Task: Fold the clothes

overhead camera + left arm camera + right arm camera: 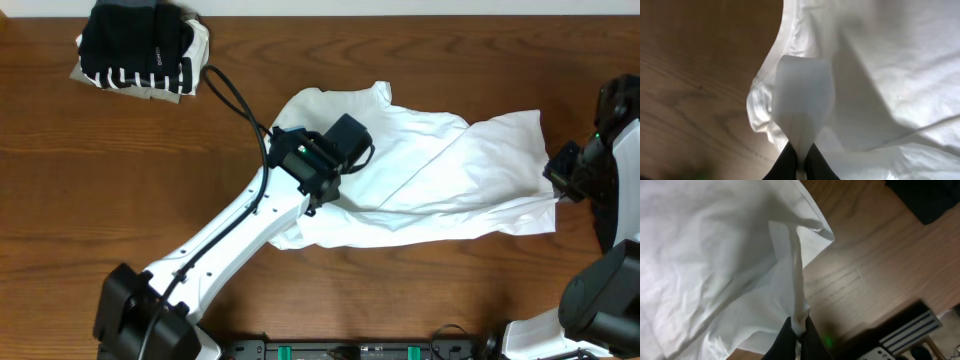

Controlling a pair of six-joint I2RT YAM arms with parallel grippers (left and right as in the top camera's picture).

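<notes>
Two grips: both pairs of jaws are clamped on the large white soft-cloth T-shirt [440,170], each nipping a thin fold.
Left jaws: closed on a tongue of white fabric at the shirt's 9 o'clock side. In the left wrist view the cloth stands up in a peak from between the dark tips.
Right jaws: closed on the shirt's edge at 3 o'clock, where the cloth runs into them as a narrow taut ridge.
Shirt's place: middle of the brown wooden surface [100,200], spread from centre toward 3 o'clock, rumpled, with one long diagonal crease.
Folded stack: black, black-and-white striped and beige garments [140,50] at 10 o'clock, well apart from the shirt.
Handling: it looks light, limp and unbreakable. It will probably sag wherever it is unsupported and slide easily over the wood.
Where to hold: hems and seams, being thicker, should give the surest bite. Grips at opposite ends let tension keep a fold line straight.
Risk: so thin a pinch may slip out under a pull.
</notes>
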